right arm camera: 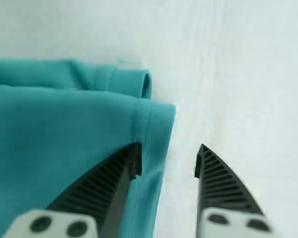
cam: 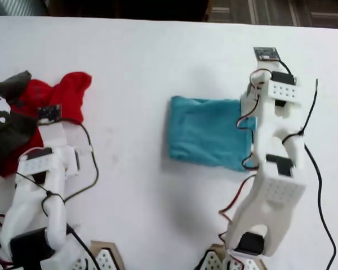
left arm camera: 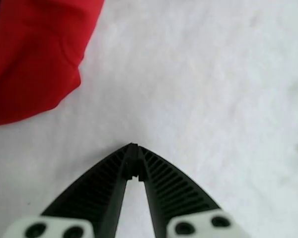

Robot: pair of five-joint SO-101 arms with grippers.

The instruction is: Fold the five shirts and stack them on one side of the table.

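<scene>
Your right gripper (right arm camera: 168, 161) sits closest to the lens: jaws spread, nothing between them. One finger is over the hemmed side edge of the teal shirt (right arm camera: 64, 139), the other over bare table (right arm camera: 248, 74) just beside that edge. You cannot tell whether either tip touches down.

Teal shirt: folded to a rough rectangle, lying flat near the table's middle in the high view, somewhat toward the right arm's side. At the corner by the gripper a second layer shows past the top fold, its hem rolled. Right arm (cam: 273, 185) extends along the shirt's right edge, wrist over that edge's far end.

Left gripper (left arm camera: 133, 161): jaws pressed together, tips meeting, holding nothing. It hangs over bare white table, near the red shirt (left arm camera: 35, 54) but apart from it.

Red shirt: unfolded, crumpled, at the table's left edge in the high view. Dark shirt (cam: 8, 121) with white print is bunched against its left side, overlapping it. Left arm (cam: 36, 191) stands just in front of this pile, wrist by the red shirt's near edge. Pile and teal shirt lie well apart, bare table between.
</scene>
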